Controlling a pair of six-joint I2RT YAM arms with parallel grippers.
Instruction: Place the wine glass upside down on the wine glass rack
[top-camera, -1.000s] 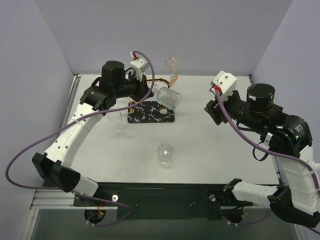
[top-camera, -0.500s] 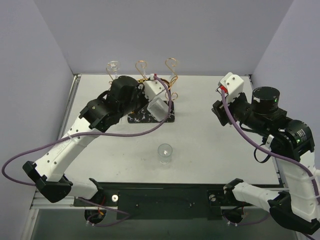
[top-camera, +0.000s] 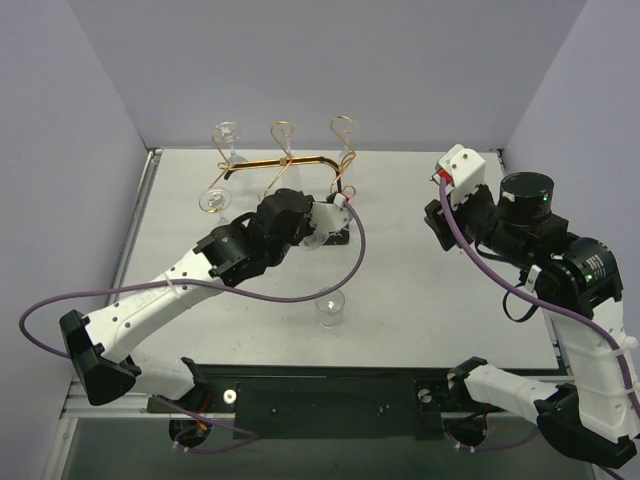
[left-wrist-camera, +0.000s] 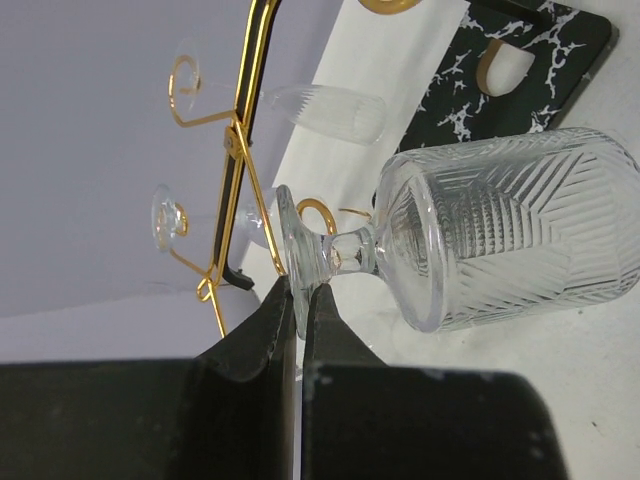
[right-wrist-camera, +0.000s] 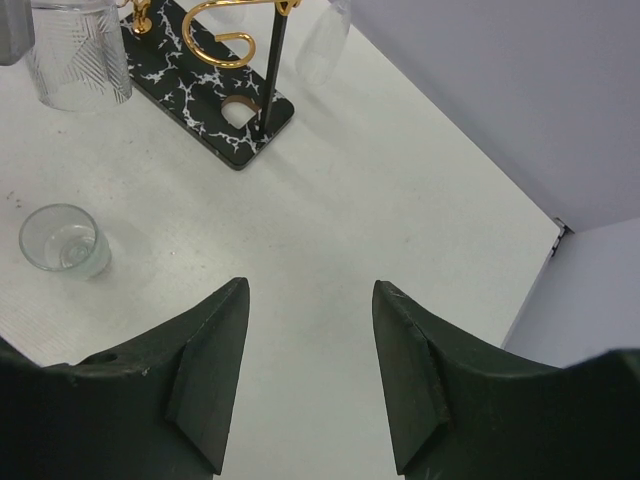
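Observation:
My left gripper (left-wrist-camera: 300, 290) is shut on the round foot of a cut-pattern wine glass (left-wrist-camera: 510, 230), which lies sideways with its bowl pointing right, well above the table. In the top view my left wrist (top-camera: 325, 222) covers that glass, in front of the rack. The glass also shows in the right wrist view (right-wrist-camera: 78, 65). The wine glass rack (top-camera: 285, 160) is gold wire with six curled loops on a black veined base (left-wrist-camera: 510, 60). A fluted glass (top-camera: 213, 200) hangs upside down at its left end. My right gripper (right-wrist-camera: 310, 285) is open and empty, off to the right.
A small clear tumbler (top-camera: 330, 308) stands upright on the table near the front middle; it also shows in the right wrist view (right-wrist-camera: 65, 240). Purple walls close in the back and both sides. A black rail (top-camera: 320, 395) runs along the near edge.
My left arm has moved a little forward and down, turning the wine glass above the black base. The right arm hardly moved.

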